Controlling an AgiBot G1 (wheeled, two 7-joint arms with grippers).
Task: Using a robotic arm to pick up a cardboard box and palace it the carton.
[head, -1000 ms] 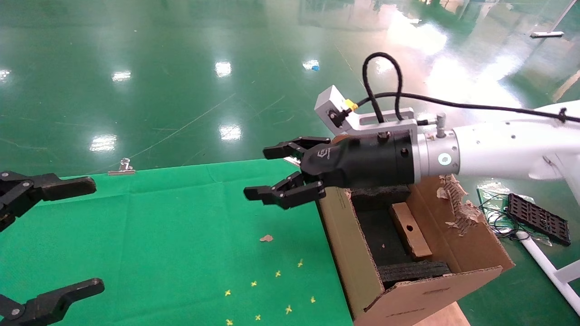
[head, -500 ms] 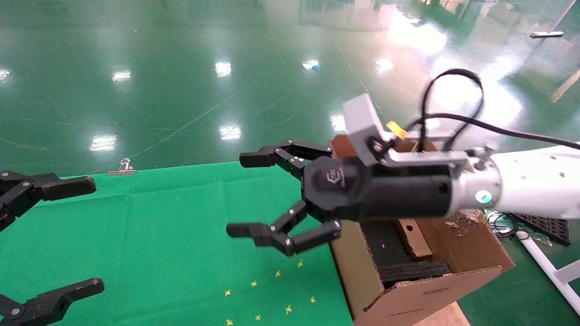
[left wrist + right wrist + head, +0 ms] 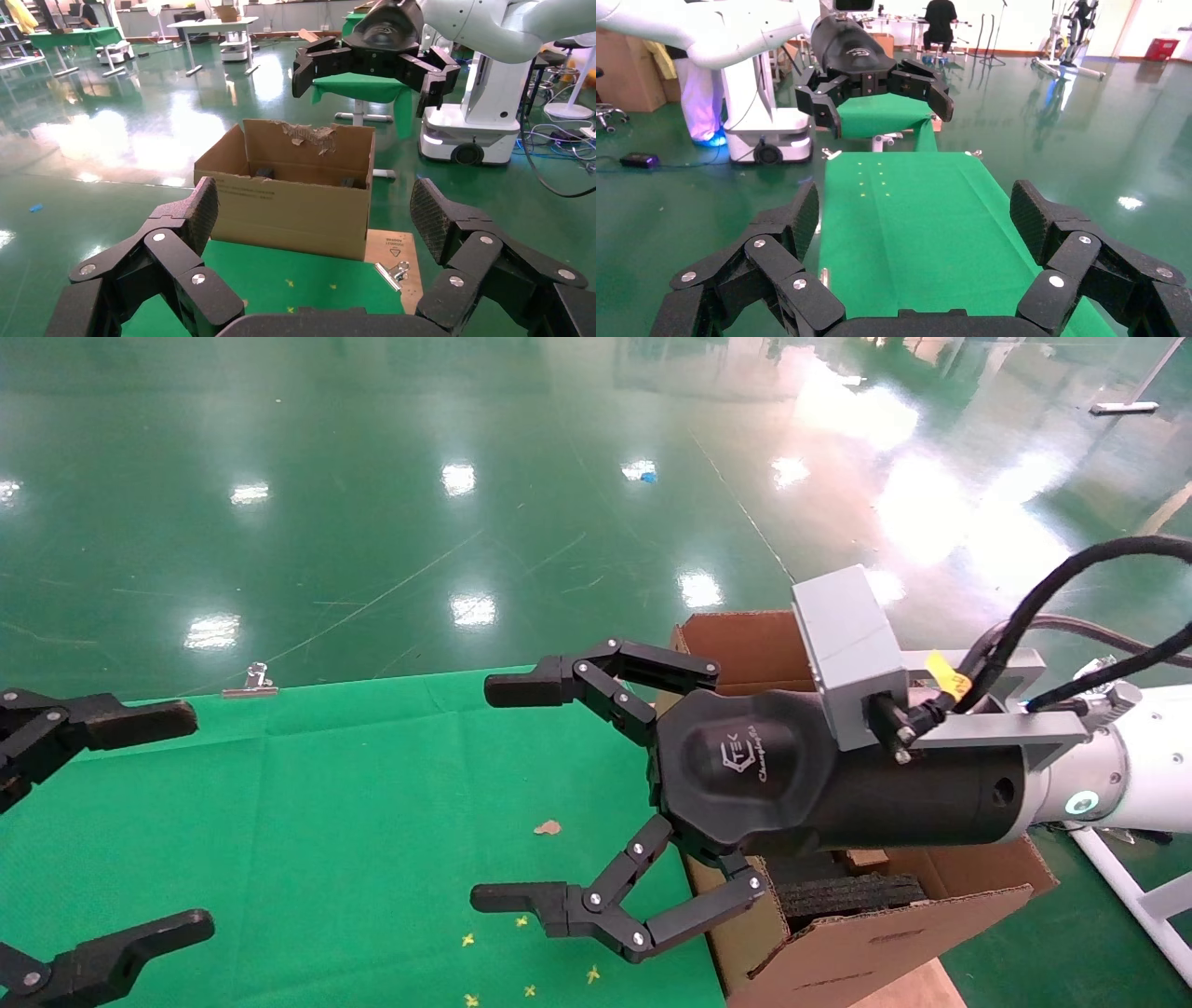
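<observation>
My right gripper (image 3: 489,794) is open and empty, on the white robotic arm (image 3: 1150,766). It hangs above the right edge of the green table, in front of the carton (image 3: 866,943). Its black body hides most of the carton's inside. Only a brown sliver of the cardboard box (image 3: 864,857) shows under the gripper, beside black foam (image 3: 847,896). The right wrist view looks past the open right gripper (image 3: 916,210) along the bare green cloth. My left gripper (image 3: 200,820) is open and parked at the table's left edge. The left wrist view shows the carton (image 3: 295,203) with a torn flap.
The green cloth table (image 3: 326,803) carries several yellow marks (image 3: 559,933) and a brown scrap (image 3: 548,827). A metal binder clip (image 3: 250,684) sits on its far edge. A shiny green floor surrounds it. A white stand leg (image 3: 1131,896) lies right of the carton.
My right gripper has swung up and towards the camera, from over the carton's far left corner to in front of it. It stayed open. The left gripper has not moved.
</observation>
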